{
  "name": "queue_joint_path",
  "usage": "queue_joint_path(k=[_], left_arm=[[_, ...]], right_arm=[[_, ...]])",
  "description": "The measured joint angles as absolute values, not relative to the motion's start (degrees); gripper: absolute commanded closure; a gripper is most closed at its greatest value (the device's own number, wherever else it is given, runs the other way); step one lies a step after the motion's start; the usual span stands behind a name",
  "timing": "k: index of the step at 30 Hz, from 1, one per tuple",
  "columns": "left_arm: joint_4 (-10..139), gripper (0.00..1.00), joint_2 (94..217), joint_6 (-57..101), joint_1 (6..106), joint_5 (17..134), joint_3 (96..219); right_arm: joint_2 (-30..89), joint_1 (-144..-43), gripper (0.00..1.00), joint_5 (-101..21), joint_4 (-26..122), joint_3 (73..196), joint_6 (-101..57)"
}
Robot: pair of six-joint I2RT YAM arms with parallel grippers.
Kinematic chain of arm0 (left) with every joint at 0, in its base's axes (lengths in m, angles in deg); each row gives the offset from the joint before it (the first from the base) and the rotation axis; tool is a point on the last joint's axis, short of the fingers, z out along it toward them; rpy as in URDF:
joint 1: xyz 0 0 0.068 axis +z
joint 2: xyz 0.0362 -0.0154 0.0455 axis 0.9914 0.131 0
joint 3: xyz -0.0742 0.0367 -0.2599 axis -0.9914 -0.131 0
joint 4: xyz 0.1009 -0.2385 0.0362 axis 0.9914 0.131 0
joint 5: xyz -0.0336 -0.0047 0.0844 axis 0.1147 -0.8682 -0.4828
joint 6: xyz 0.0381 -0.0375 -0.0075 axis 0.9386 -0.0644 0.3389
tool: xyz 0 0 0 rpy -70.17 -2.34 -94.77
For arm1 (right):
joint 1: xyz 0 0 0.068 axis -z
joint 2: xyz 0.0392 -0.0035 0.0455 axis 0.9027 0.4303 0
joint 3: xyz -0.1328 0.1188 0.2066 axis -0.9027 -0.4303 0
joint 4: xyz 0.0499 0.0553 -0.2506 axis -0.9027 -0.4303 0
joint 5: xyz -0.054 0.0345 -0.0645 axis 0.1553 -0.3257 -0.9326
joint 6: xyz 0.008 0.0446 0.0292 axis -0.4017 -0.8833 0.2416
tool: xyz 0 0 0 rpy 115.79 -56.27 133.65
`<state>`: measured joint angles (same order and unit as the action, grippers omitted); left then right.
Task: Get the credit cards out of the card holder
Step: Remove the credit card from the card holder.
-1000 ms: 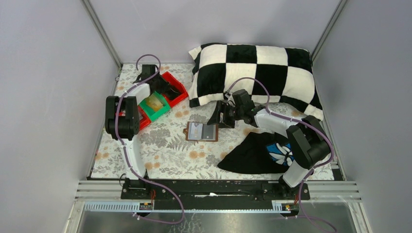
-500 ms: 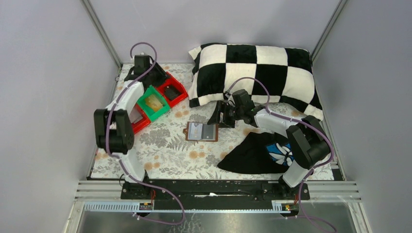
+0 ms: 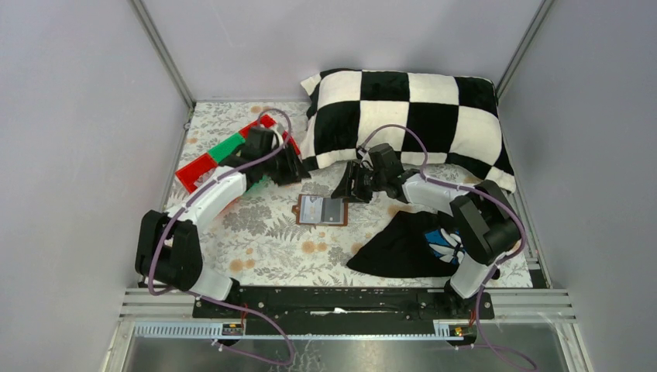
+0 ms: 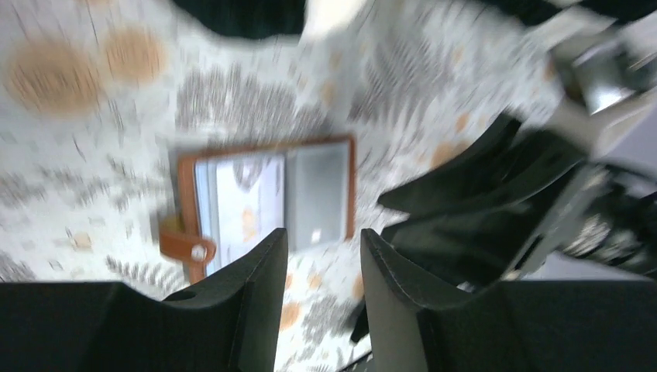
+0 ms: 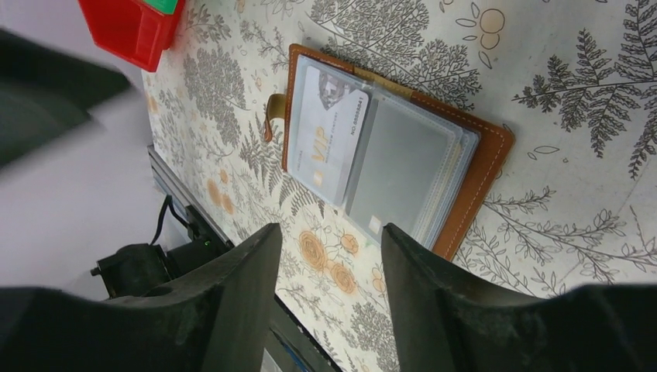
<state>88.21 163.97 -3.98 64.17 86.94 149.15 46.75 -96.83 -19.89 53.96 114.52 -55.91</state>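
The card holder [image 3: 322, 210] is a brown wallet lying open on the floral table cover. In the right wrist view [image 5: 387, 147] a beige card [image 5: 329, 132] marked VIP sits in its left clear pocket, and a grey panel [image 5: 403, 167] fills the right one. My right gripper [image 3: 343, 191] is open and empty, hovering just behind the wallet's right edge [image 5: 329, 232]. My left gripper [image 3: 298, 173] is open and empty, above the table behind the wallet's left side. Its own view is blurred and shows the wallet [image 4: 271, 194] beyond the fingertips [image 4: 324, 240].
Red and green trays [image 3: 225, 151] lie in a line at the back left, and a red one shows in the right wrist view [image 5: 128, 27]. A black-and-white checked pillow [image 3: 403, 116] fills the back. A black cloth with blue-white print [image 3: 403, 244] lies at the front right.
My left arm has swung from the trays at the back left to just behind the wallet. The trays have not moved. The right gripper has barely moved.
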Motion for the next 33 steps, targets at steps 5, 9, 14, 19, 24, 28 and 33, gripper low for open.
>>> queue_joint_path(k=[5,9,14,19,24,28,33], left_arm=[[89.6,0.56,164.0,-4.3,61.3,88.9,140.6],[88.3,0.57,164.9,-4.5,60.8,89.0,138.5],[84.0,0.62,168.9,-5.0,60.8,88.6,136.6],[81.9,0.66,172.9,-5.7,60.8,86.9,134.9],[80.3,0.68,173.2,-5.7,60.8,85.2,133.7],[79.0,0.68,173.8,-6.0,60.8,85.5,133.4],[76.7,0.69,174.6,-6.3,61.2,87.2,133.0]], right_arm=[[50.1,-97.2,0.53,-19.6,56.1,114.5,-57.6],[52.7,-98.1,0.59,-19.3,57.2,114.5,-59.1],[55.1,-98.9,0.64,-18.5,59.6,114.8,-62.0],[56.9,-99.6,0.65,-18.5,61.1,115.8,-64.1],[57.9,-100.4,0.66,-18.6,62.3,116.0,-65.9],[59.8,-101.2,0.68,-19.0,63.0,116.6,-66.8],[61.2,-101.9,0.7,-20.6,62.3,117.8,-67.8]])
